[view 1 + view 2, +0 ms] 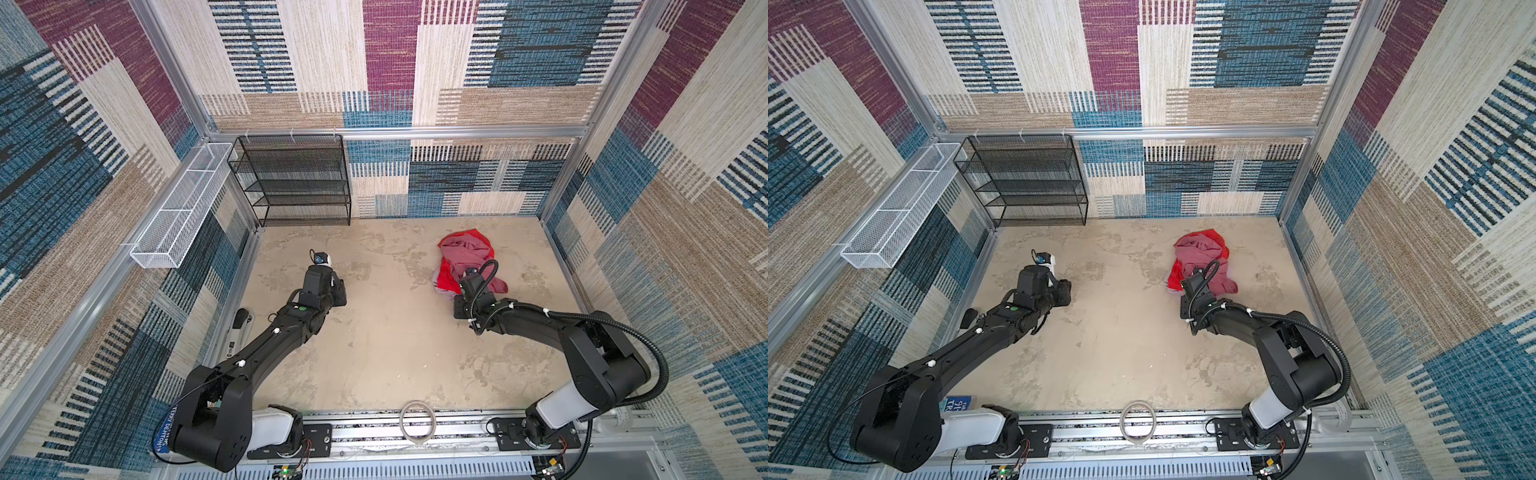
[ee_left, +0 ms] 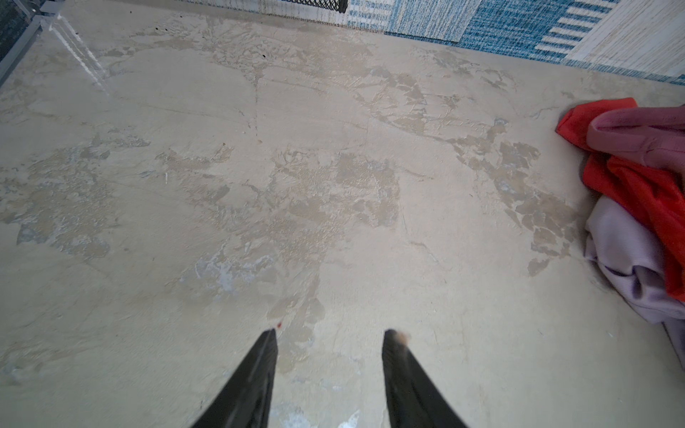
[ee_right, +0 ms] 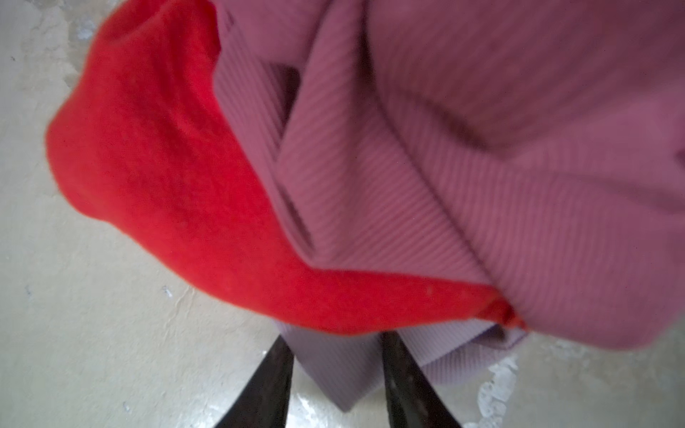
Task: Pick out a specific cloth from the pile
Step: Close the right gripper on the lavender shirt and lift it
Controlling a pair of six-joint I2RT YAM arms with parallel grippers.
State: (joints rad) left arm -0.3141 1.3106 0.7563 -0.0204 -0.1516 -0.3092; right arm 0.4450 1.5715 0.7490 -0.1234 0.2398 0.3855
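Observation:
The pile (image 1: 465, 253) (image 1: 1200, 253) lies on the beige floor at the back right in both top views. On top is a dusty rose-mauve cloth (image 3: 482, 148), with a bright red cloth (image 3: 166, 166) under it. The pale lilac cloth (image 3: 341, 370) (image 2: 622, 244) pokes out from under the red one at the pile's near edge. My right gripper (image 3: 337, 337) is low at that edge, open, its fingers straddling a corner of the lilac cloth. My left gripper (image 2: 331, 333) is open and holds nothing over bare floor, well left of the pile.
A black mesh rack (image 1: 297, 178) stands against the back wall on the left. A white wire basket (image 1: 183, 208) hangs on the left wall. A ring of tape (image 1: 417, 422) rests on the front rail. Patterned walls close in the floor on three sides.

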